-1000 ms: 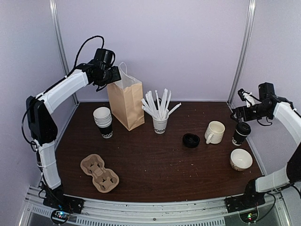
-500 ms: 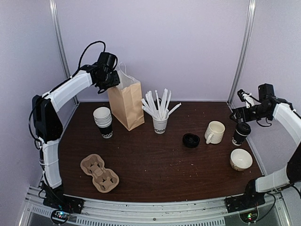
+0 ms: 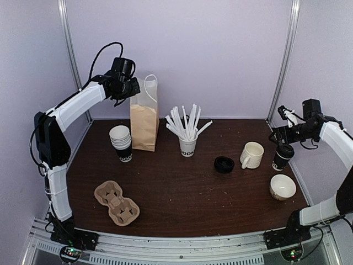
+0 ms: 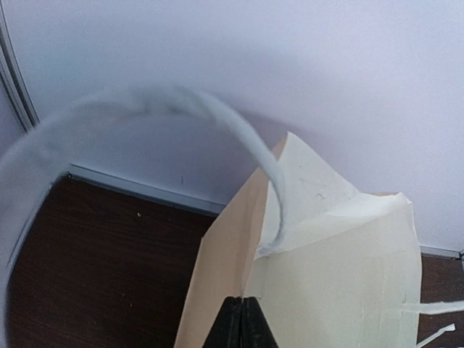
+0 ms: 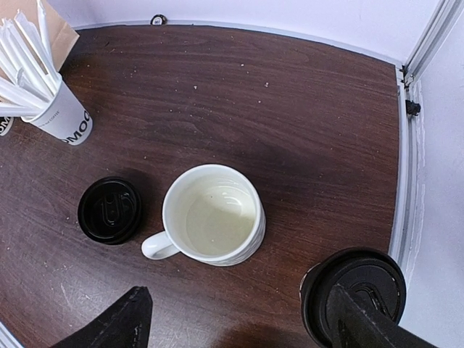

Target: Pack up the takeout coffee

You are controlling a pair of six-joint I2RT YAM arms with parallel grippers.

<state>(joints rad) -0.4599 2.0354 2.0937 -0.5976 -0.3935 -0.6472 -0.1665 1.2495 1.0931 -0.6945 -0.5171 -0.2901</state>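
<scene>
My right tool (image 5: 239, 312) hangs spread, the black lidded paper cup (image 5: 357, 279) upright against its lower-right finger; left tool (image 4: 241, 322) is clenched on the brown paper bag (image 4: 341, 275) rim, upper left.

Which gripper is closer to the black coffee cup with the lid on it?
Right. The right gripper hangs open just above the coffee cup; the left gripper is far off at the back left, pinching the paper bag's top.
</scene>
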